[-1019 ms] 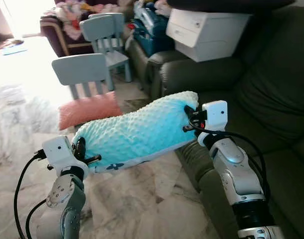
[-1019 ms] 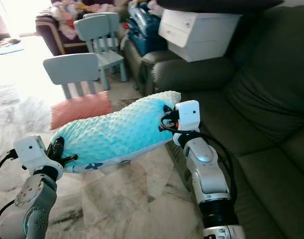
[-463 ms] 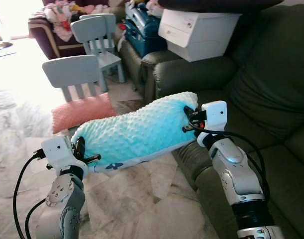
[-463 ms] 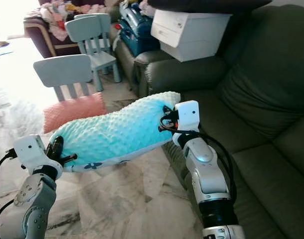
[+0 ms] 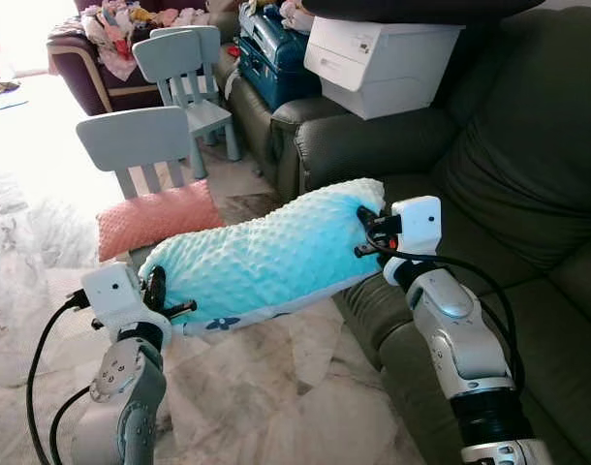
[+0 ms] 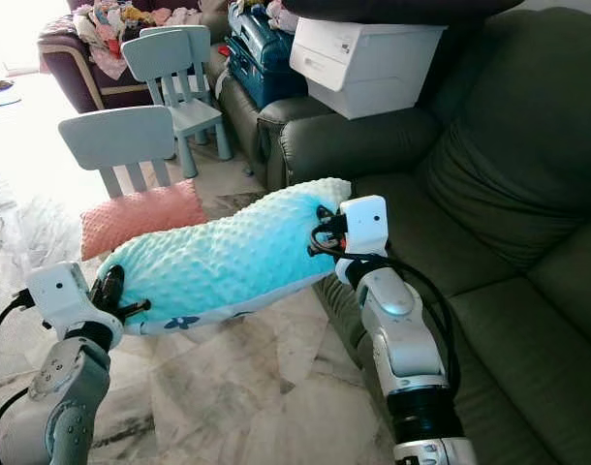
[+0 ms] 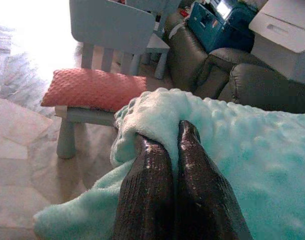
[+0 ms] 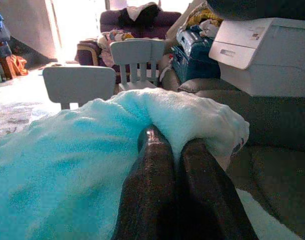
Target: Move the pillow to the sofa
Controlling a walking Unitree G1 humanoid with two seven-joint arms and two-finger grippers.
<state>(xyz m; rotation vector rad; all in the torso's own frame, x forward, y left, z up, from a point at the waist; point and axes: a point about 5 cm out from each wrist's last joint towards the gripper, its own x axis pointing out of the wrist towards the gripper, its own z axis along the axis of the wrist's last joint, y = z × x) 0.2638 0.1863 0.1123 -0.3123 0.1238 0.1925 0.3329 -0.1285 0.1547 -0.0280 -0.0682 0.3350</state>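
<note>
Both grippers are clamped onto the turquoise pillow (image 5: 266,257), one at each end: the left gripper (image 7: 167,140) has its two black fingers pinched tight on a fold of the dimpled fabric at the near, lower corner, and the right gripper (image 8: 167,145) pinches a bunched fold at the far, higher end. So the pillow hangs in the air between them, slanting upward from the left one to the right one, with a flower-print underside showing along its lower edge. Below it lies marbled floor tile (image 5: 266,397).

Right of the right gripper, and reaching past the silver forearm, is the dark green sofa (image 5: 528,184); its seat edge sits just beneath that end of the pillow, though most of the pillow still hangs over the floor. Beyond the left gripper, a pink cushion (image 5: 155,218) rests on a small pale-blue chair (image 5: 140,145), with a second matching chair (image 5: 189,58) farther back. Farther still, past the right gripper, a white storage box (image 5: 383,53) sits on the sofa arm beside a blue case (image 5: 266,53).
</note>
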